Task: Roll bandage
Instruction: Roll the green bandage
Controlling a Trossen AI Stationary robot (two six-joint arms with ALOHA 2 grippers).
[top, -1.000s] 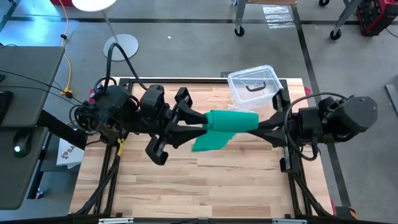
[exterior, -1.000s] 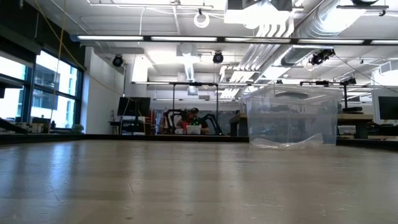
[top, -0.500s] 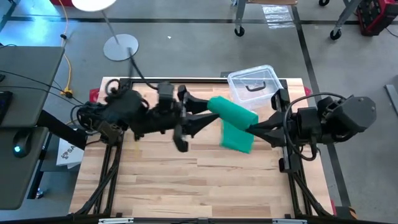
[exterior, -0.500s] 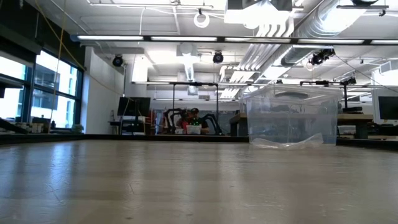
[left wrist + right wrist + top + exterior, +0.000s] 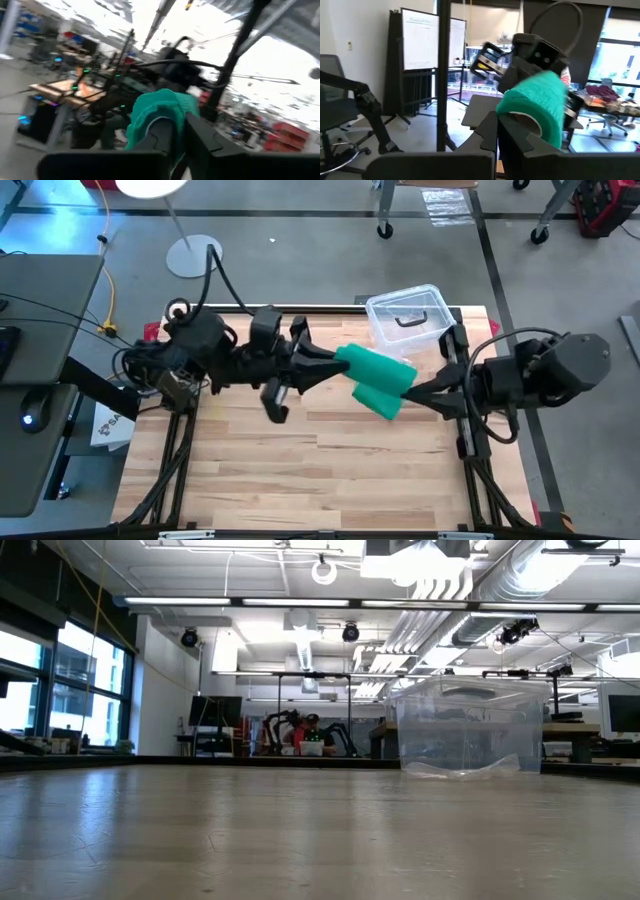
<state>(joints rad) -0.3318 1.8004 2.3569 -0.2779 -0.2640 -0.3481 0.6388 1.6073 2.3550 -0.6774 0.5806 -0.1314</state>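
The bandage [image 5: 377, 377], partly rolled, above the table [image 5: 300, 470], both grippers' jaws clamped tight on its opposite ends.

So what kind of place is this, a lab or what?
Most likely a robotics lab or workshop: exposed ceiling ducts, another robot rig on a far bench, a whiteboard and office chairs.

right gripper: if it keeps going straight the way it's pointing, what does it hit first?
The right gripper, shut on the bandage, points across the table toward the left arm. Past the bandage it holds, it would likely meet the left gripper first, clamped on the bandage's other end. Depth is hard to judge.
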